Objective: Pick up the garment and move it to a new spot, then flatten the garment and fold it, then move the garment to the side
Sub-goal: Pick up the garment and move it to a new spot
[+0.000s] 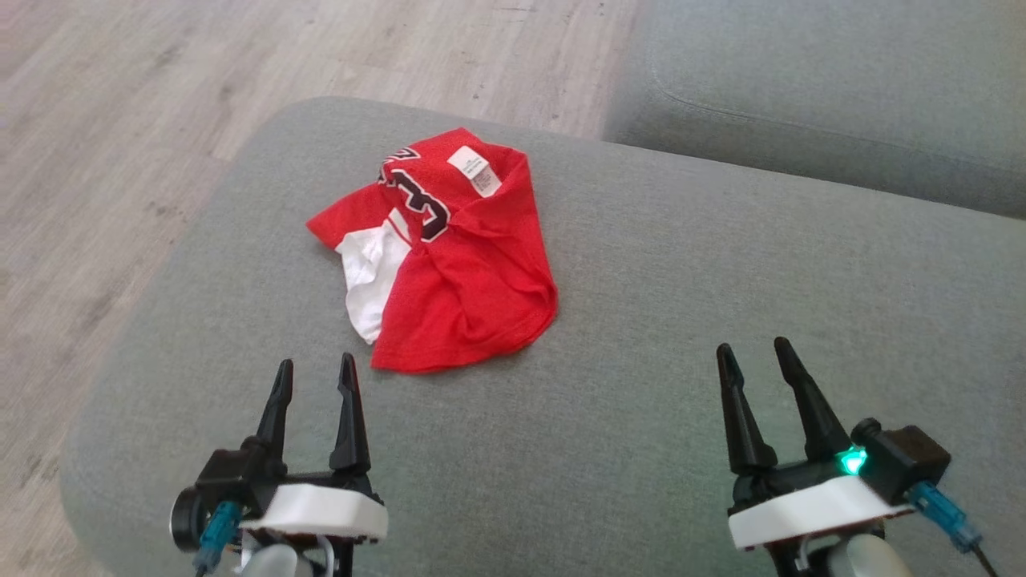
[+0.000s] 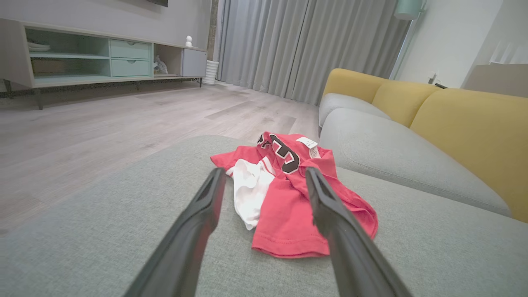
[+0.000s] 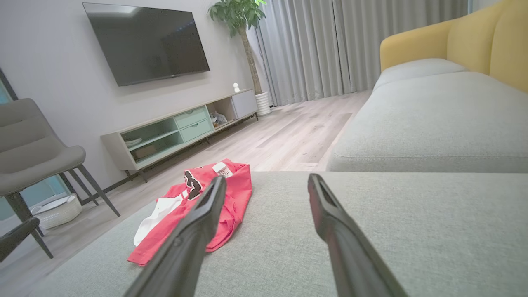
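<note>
A: Is the light good?
B: Yes, bright and soft. It is brightest by the curtains [image 2: 288,45] at the upper middle, and shadows are faint.
A: Any blur?
B: The fingers [image 2: 185,247] at the bottom edge are unsharp, and lines bend near the corners.

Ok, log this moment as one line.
stage: pre-grasp | red jersey: crumpled on grey cushion | left gripper: open, empty | right gripper: open, empty
</note>
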### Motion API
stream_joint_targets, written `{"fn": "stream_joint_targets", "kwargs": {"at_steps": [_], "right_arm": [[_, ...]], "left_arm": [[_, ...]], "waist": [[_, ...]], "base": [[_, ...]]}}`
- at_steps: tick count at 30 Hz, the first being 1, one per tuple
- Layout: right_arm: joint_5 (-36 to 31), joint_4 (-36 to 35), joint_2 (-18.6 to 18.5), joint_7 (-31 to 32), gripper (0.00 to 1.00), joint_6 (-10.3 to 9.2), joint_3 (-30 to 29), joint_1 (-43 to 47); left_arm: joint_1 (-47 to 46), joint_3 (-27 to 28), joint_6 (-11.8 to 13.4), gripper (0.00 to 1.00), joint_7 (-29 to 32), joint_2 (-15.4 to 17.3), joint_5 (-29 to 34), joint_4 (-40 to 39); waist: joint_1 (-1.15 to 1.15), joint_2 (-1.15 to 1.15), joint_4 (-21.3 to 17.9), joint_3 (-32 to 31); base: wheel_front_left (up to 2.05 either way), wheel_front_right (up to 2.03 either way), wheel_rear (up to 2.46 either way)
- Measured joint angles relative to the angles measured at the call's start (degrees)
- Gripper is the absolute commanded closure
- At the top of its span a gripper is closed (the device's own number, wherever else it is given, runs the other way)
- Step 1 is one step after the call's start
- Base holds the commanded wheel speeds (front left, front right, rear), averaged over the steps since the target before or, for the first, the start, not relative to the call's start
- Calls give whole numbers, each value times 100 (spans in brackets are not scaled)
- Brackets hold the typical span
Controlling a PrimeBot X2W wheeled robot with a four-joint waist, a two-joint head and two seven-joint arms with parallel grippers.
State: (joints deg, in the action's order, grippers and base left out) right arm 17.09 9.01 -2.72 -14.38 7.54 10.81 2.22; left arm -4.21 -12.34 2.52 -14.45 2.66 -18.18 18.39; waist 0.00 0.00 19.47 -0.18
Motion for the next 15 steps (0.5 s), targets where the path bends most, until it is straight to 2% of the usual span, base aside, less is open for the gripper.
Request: {"fn": "stream_joint_targets", "kwargs": {"at_steps": [5,10,15], "right_arm": [[-51,34,0,0,0,-1,151,30],[-43,34,0,0,0,-1,158,44],[-55,10,0,0,0,0,78,-22]], "left_arm": [[5,30,2,0,0,0,0,-2],[-7,113,-13,0,0,1,1,-15],[-431,3,-294,0,2,52,175,293]], "waist": [[0,0,70,-7],[0,0,-25,105],[0,0,-204,362]], "base": [[0,0,0],[0,0,0],[0,0,0]]}}
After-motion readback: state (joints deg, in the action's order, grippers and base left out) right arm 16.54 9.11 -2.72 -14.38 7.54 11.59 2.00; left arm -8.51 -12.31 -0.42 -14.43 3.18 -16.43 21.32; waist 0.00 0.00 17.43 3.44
